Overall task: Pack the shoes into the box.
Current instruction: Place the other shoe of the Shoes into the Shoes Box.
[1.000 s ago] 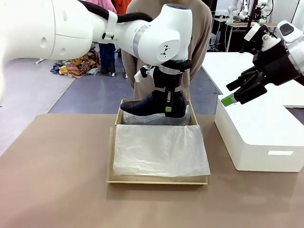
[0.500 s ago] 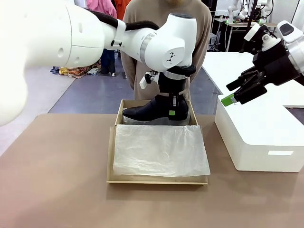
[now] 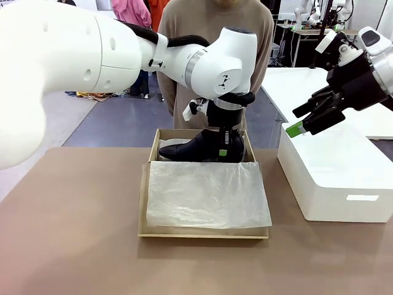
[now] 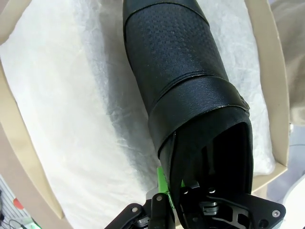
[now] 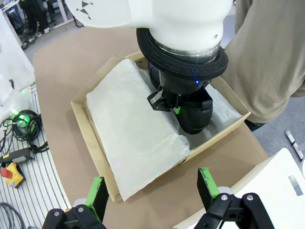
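Observation:
A glossy black shoe point(image 3: 199, 147) sits low in the far half of the tan box point(image 3: 147, 184), toe pointing left, over white tissue paper point(image 3: 206, 193). My left gripper point(image 3: 224, 144) is shut on the shoe's heel end; from the left wrist the shoe point(image 4: 186, 90) runs away from the green-padded fingers point(image 4: 162, 183) above the tissue point(image 4: 81, 124). My right gripper point(image 3: 296, 128) hangs open above the white block, and its own camera looks down past its green pads point(image 5: 97, 191) onto the box point(image 5: 95, 143) and shoe point(image 5: 195, 114). The second shoe is out of view.
A large white rectangular block point(image 3: 338, 178) stands to the right of the box. A person in a tan top point(image 3: 215, 37) stands just behind the box at the far table edge. Bare brown tabletop point(image 3: 67, 233) spreads left and front.
The left gripper has lowered the shoe from above the box rim down into the far half of the box. The right arm has not moved.

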`<state>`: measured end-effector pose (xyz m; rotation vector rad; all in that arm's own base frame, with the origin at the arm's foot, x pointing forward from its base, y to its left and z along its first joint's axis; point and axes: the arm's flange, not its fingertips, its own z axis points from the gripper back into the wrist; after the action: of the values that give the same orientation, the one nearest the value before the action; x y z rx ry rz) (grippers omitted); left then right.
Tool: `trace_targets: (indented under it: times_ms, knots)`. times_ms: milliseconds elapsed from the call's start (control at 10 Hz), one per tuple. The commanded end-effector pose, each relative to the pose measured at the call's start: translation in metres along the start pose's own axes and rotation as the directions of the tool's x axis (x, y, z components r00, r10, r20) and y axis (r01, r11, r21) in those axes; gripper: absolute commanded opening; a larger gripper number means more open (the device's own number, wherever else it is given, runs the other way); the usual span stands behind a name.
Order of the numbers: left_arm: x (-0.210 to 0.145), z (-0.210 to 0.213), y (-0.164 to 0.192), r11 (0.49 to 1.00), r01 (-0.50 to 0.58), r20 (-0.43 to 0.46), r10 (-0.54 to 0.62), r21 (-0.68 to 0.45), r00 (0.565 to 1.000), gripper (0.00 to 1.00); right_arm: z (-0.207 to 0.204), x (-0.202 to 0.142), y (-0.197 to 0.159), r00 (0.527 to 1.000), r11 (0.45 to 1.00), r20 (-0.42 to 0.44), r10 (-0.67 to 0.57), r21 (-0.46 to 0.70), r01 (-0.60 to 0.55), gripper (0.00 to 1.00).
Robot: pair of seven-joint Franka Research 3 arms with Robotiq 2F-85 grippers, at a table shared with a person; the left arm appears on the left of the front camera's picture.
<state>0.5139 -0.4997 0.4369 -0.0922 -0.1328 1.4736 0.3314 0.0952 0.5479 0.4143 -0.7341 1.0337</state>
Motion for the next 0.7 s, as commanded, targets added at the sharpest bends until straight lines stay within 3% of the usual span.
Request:
trace_targets:
  times_ms: [0, 600]
  knots:
    - [-0.005, 0.002, -0.002, 0.997, -0.067, 0.028, 0.066, 0.032, 0.997, 0.0, -0.001, 0.0, -0.003, 1.0, 1.0, 0.024, 0.015, 0.015, -0.015, 1.0]
    - [-0.008, -0.013, -0.006, 0.995, -0.074, 0.024, 0.073, 0.062, 0.997, 0.0, -0.001, 0.0, -0.003, 1.0, 1.0, 0.024, 0.015, 0.015, -0.015, 1.0]
